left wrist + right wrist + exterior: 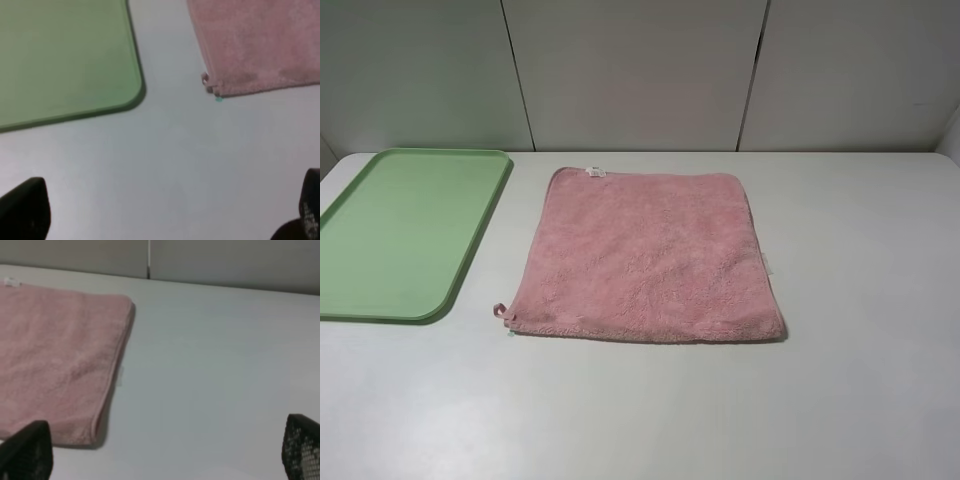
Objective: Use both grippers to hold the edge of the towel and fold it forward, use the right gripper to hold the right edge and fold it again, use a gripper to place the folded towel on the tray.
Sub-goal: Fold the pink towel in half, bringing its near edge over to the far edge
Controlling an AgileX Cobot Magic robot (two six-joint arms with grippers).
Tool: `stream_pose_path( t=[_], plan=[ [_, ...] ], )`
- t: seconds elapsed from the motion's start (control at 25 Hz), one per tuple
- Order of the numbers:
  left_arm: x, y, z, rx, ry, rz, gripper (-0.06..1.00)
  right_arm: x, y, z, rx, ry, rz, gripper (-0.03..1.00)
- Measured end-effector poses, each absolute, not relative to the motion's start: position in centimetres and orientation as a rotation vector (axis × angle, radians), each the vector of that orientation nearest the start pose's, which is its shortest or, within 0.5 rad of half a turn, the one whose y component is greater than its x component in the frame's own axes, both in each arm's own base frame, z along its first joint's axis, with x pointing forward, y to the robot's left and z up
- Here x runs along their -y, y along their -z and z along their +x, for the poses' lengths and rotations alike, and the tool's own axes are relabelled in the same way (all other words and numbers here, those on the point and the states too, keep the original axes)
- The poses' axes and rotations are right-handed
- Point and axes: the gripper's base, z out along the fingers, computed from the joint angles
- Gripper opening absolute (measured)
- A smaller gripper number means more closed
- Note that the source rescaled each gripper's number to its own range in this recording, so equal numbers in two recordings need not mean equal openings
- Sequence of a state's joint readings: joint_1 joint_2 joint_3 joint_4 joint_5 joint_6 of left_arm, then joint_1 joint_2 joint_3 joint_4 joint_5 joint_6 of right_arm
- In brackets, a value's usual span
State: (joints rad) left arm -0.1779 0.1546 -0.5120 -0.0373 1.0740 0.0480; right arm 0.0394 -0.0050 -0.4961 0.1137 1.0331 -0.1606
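Note:
The pink towel (645, 258) lies spread flat in the middle of the white table, with a white label on its far hem and a small loop at its near left corner. The light-green tray (405, 230) rests to its left, with nothing on it. Neither arm shows in the exterior high view. In the left wrist view my left gripper (165, 210) is open above bare table, short of the towel's loop corner (206, 80) and the tray's corner (130, 95). The right gripper (165, 447) is open too, high above the table and short of the towel's right near corner (97, 432).
A grey panelled wall (640, 70) runs along the table's far edge. Bare white tabletop (860, 330) stretches right of the towel and along the near side.

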Motion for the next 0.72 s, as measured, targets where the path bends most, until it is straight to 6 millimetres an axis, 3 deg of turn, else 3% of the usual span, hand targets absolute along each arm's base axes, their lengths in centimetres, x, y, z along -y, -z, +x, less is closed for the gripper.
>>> stream_pose_path(
  t=[0.36, 0.72],
  plan=[
    [1.5, -29.7, 3.5, -2.228, 0.162, 0.489, 1.0, -1.7, -29.8, 1.4, -2.075, -0.185, -0.333, 1.0],
    [2.9, -29.5, 5.8, -2.295, 0.096, 0.817, 1.0, -2.9, -32.9, 4.2, -2.103, -0.246, -0.628, 1.0]
  ],
)
